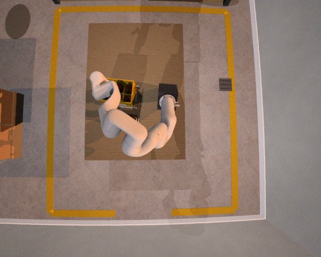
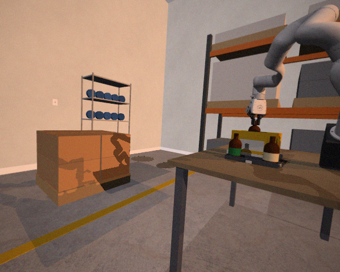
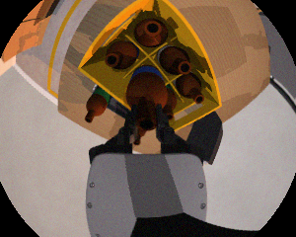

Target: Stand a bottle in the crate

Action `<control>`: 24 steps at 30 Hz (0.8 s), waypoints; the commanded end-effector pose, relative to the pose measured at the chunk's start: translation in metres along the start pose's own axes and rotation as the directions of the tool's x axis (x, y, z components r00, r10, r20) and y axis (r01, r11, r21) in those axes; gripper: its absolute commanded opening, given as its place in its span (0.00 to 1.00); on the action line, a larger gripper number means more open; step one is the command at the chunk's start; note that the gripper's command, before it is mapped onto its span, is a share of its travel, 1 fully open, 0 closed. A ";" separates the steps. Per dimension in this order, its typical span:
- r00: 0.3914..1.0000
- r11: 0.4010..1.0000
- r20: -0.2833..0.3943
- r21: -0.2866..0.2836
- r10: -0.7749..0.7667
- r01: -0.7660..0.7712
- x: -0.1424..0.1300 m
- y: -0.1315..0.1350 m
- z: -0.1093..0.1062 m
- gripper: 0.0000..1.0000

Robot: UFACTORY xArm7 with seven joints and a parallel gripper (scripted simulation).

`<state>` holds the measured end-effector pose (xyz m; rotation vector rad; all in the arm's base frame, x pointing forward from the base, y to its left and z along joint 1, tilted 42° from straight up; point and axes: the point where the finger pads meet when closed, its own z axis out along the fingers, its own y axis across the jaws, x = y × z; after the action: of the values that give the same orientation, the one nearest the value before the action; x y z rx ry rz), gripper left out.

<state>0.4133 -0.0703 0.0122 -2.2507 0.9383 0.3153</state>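
The gripper point(image 2: 255, 123) is clamped on the neck of a brown bottle point(image 3: 147, 93), hanging straight down from the wrist over the yellow crate point(image 2: 255, 135). In the exterior view only the bottle's rounded shoulder shows above the crate's top edge — the body sits below the rim, inside the walls. Whether its base touches the crate floor cannot be told from any view.

In the wrist view the crate's dividers cross beside the held bottle, and four other bottles stand in cells beyond it; one further cell is hidden by the held bottle and the fingers, so its content is unclear. The bottle is close to the crate's near wall, with little room on either side between divider and wall.

The dark tray point(image 2: 253, 160) lies on the table point(image 2: 246, 175) just in front of the crate, toward the table's front edge. Two bottles stand upright on it, well apart — one with a green label point(image 2: 234, 145) at the left end, one with a white label point(image 2: 271, 149) at the right. The gap between them is open. The arm's dark base block point(image 2: 335, 152) sits near the table's right end.
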 end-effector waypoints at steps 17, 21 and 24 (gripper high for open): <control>1.000 1.000 -0.004 0.001 0.000 0.000 0.001 0.000 0.017 0.00; 1.000 1.000 -0.004 0.001 0.000 0.000 0.001 0.000 0.019 0.00; 1.000 1.000 -0.004 0.001 0.000 0.000 0.001 0.000 0.020 0.00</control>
<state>0.4139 -0.0562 -0.0034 -2.2506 0.9377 0.3164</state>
